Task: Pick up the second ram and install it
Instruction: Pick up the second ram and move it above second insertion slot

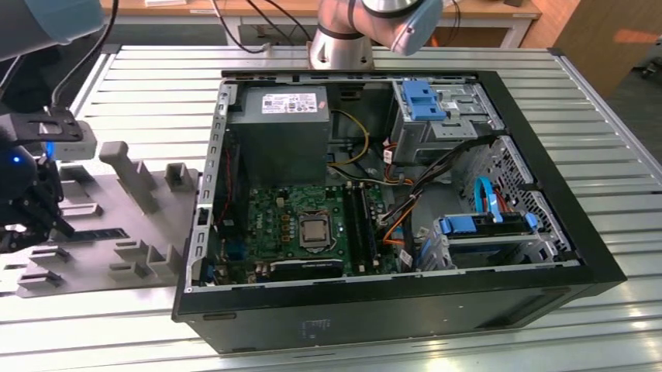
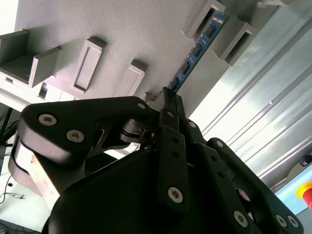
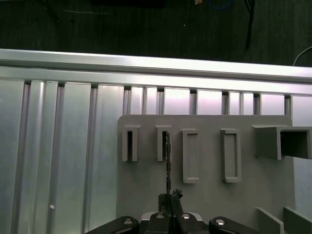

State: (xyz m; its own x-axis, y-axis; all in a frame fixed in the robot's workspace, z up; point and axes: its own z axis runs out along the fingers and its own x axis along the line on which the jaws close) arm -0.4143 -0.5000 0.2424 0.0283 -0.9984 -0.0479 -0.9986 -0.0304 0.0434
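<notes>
The second ram [image 2: 199,48] is a thin blue board with black chips, held on edge over the grey holder tray [image 2: 146,29]. In the first wrist view the ram [image 3: 167,161] is a dark line running out from my fingertips. My gripper [image 3: 168,197] is shut on the near end of the ram, which is lifted clear of the tray. In the exterior view the gripper [image 1: 52,225] hangs over the tray [image 1: 145,240] at the far left, with the ram [image 1: 101,232] beside it. The motherboard [image 1: 279,225] lies in the open case.
The open black computer case [image 1: 579,263] fills the middle of the slatted metal table [image 1: 610,116]. Long black memory slots [image 1: 359,229] run beside the processor socket [image 1: 312,229]. Cables, blue drive bays and the power supply [image 1: 277,132] crowd the case. The tray has raised blocks [image 1: 129,167].
</notes>
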